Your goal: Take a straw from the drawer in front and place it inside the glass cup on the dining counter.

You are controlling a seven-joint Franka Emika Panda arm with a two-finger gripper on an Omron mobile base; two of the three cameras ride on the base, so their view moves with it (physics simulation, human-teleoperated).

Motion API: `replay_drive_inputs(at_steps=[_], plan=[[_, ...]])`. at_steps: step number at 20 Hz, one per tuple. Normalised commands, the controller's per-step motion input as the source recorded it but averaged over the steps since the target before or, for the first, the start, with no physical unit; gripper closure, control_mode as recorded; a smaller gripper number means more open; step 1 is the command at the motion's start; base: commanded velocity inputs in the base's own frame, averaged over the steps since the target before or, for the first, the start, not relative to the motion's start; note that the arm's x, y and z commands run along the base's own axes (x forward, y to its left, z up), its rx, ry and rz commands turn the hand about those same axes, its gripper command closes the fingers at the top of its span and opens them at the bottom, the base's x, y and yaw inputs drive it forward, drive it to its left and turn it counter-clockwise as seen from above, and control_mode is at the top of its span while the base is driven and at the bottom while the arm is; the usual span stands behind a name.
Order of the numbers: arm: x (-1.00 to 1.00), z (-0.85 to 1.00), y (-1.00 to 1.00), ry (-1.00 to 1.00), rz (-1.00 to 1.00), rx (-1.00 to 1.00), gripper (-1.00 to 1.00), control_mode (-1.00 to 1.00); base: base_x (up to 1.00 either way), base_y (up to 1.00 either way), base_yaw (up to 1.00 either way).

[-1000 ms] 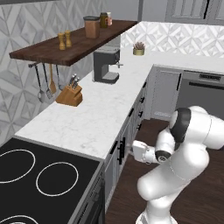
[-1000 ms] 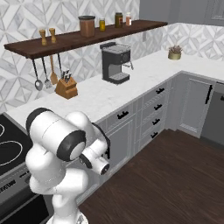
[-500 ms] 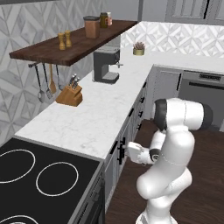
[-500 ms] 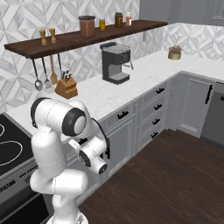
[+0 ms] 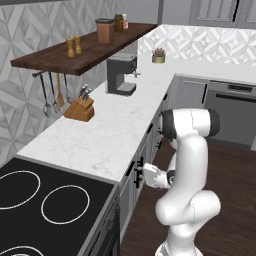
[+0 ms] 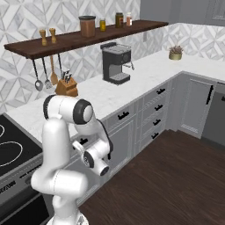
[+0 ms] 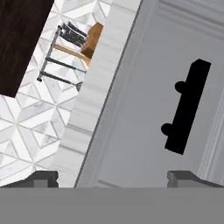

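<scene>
My gripper (image 7: 113, 177) is open, its two fingertips set wide apart, and it points at the shut grey drawer (image 7: 140, 113) just under the worktop edge. A black bar handle (image 7: 186, 107) on that front lies up and to the right of the fingertips, apart from them. From the base, the gripper (image 5: 141, 171) hangs close to the cabinet face beside the stove, and it shows again (image 6: 81, 144) by a dark handle. Nothing is between the fingers. The straw, the glass cup and the dining counter are out of view.
A marble worktop (image 5: 107, 132) carries a knife block (image 5: 80, 109) and a coffee machine (image 5: 121, 75). The black stove (image 5: 45, 205) is to the left, a stack of narrower drawers (image 6: 156, 107) to the right, and dark wooden floor (image 6: 167, 176) lies behind the arm.
The arm has unfolded upward at the elbow while the hand has moved in towards the drawer front under the worktop. The gripper still holds nothing.
</scene>
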Motion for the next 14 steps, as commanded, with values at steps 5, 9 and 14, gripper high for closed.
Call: replay_drive_inputs(at_steps=[5, 9, 14], plan=[[0.3, -0.08, 0.12, 0.0, 0.0, 0.03, -1.0, -1.0, 0.0, 0.0, 0.0], [0.37, -0.02, 0.19, 0.0, 0.0, 0.0, -1.0, -1.0, 0.0, 0.0, 0.0], [0.44, -0.08, 0.21, 0.0, 0.0, 0.0, -1.0, -1.0, 0.0, 0.0, 0.0]])
